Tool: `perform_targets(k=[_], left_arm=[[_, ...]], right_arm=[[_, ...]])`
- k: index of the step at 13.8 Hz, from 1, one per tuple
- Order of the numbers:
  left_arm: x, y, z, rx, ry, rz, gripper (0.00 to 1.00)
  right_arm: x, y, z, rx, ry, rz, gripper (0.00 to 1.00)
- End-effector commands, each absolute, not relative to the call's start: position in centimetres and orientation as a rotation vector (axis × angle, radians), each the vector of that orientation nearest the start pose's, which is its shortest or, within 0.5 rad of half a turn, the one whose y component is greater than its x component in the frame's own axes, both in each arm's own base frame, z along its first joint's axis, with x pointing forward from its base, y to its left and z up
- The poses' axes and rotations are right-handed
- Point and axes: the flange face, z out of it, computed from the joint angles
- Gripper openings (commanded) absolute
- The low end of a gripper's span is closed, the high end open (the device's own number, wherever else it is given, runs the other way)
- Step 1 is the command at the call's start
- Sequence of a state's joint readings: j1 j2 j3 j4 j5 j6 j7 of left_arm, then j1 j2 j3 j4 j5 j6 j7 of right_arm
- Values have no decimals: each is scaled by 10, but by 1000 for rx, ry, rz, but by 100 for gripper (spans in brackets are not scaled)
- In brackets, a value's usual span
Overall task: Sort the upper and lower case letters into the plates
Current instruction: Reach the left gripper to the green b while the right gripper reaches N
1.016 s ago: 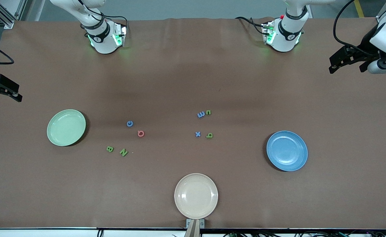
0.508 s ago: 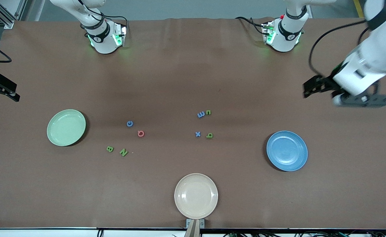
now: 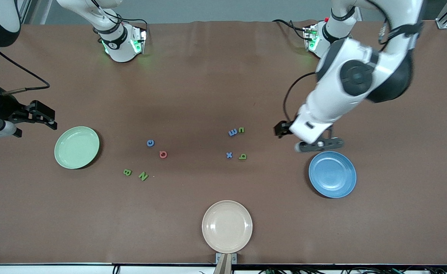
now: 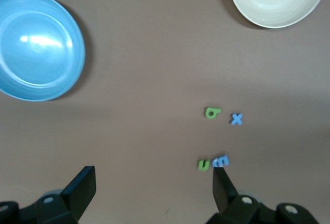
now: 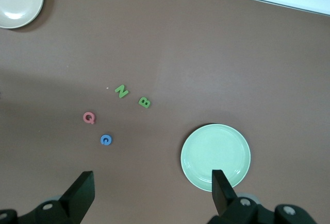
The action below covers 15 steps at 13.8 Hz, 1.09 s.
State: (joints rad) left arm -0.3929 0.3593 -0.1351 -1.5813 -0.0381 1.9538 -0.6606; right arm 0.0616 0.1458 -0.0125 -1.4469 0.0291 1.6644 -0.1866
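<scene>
The mint green plate (image 3: pixel 77 147) lies toward the right arm's end of the table and the blue plate (image 3: pixel 332 174) toward the left arm's end. Both hold nothing. Between them lie two clusters of small letters: blue c (image 3: pixel 150 143), red Q (image 3: pixel 163 154), green B (image 3: pixel 127 172) and green N (image 3: pixel 143 176); then blue m (image 3: pixel 232 132), green u (image 3: pixel 241 130), blue x (image 3: pixel 229 155) and green q (image 3: pixel 242 156). My left gripper (image 3: pixel 284 131) (image 4: pixel 153 175) hangs open over bare table between the m and the blue plate. My right gripper (image 3: pixel 46 116) (image 5: pixel 152 177) hangs open beside the green plate's rim.
A cream-beige plate (image 3: pixel 227 226) sits near the table's front edge, nearer the front camera than the letters. The two arm bases (image 3: pixel 120 43) (image 3: pixel 315 38) stand at the farthest edge of the brown table.
The left arm has swung in from the table's end to a spot beside the blue plate. The right gripper has moved inward to the green plate. Letters and plates have not moved.
</scene>
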Motion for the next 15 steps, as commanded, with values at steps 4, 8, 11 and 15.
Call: perform_targets(k=[4, 8, 11, 15], left_arm=[[553, -394, 347, -3183, -433, -89, 100], [574, -407, 281, -3136, -339, -96, 97], [591, -419, 253, -3154, -255, -87, 89], [605, -433, 215, -3174, -221, -77, 86]], right_arm=[[632, 102, 516, -3053, -510, 48, 100], [626, 135, 400, -3048, -581, -4, 100], [608, 181, 317, -3024, -785, -117, 100], [606, 203, 264, -2901, -1452, -64, 100]])
